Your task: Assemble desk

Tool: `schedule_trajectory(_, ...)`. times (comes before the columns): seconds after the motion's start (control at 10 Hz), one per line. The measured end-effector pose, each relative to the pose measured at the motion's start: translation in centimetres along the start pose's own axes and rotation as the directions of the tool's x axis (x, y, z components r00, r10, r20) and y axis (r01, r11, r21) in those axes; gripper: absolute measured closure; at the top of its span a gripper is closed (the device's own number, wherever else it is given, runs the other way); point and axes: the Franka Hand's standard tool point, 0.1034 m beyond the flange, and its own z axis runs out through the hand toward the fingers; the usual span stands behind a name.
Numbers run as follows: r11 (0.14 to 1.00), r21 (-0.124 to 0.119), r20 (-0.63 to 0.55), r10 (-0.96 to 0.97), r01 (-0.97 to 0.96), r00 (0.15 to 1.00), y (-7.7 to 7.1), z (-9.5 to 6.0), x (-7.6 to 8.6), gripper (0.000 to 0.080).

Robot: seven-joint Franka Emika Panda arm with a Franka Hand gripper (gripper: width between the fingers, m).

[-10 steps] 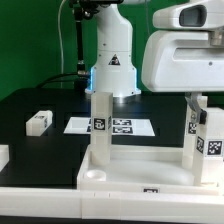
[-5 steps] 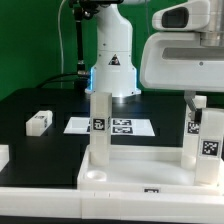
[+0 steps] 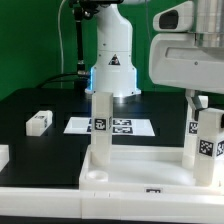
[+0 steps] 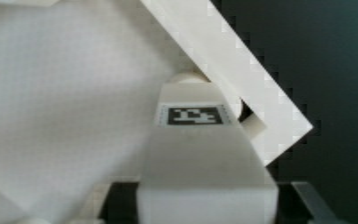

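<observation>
The desk's white tabletop (image 3: 130,170) lies at the front of the exterior view, rim up. One tagged white leg (image 3: 100,125) stands upright in its left corner and another (image 3: 189,135) at the right. My gripper (image 3: 203,103) hangs over the right end, shut on a third tagged leg (image 3: 211,148) held upright over the near right corner. In the wrist view this leg (image 4: 194,150) fills the space between my dark fingers (image 4: 119,205), its tag facing the camera, with the tabletop (image 4: 51,100) and its raised rim (image 4: 229,60) beyond. The leg's lower end is hidden.
A loose white leg (image 3: 40,121) lies on the black table at the exterior view's left, and another white part (image 3: 3,155) shows at the left edge. The marker board (image 3: 125,127) lies behind the tabletop. The arm's base (image 3: 112,60) stands at the back.
My wrist and the held leg have turned in place. The grip has stayed the same.
</observation>
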Motion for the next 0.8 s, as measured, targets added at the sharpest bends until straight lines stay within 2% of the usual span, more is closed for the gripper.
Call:
schedule_trajectory(0.3,0.959,0.003,0.005,0.284,-0.284,0.959,-0.25,0.07,-0.37,0.0509)
schedule_trajectory(0.7,0.877,0.005,0.010,0.481,-0.481,0.877,-0.33,0.06,-0.37,0.0509)
schedule_trajectory(0.8,0.865,0.005,0.012,0.502,-0.502,0.865,-0.36,0.08,-0.43,0.0417)
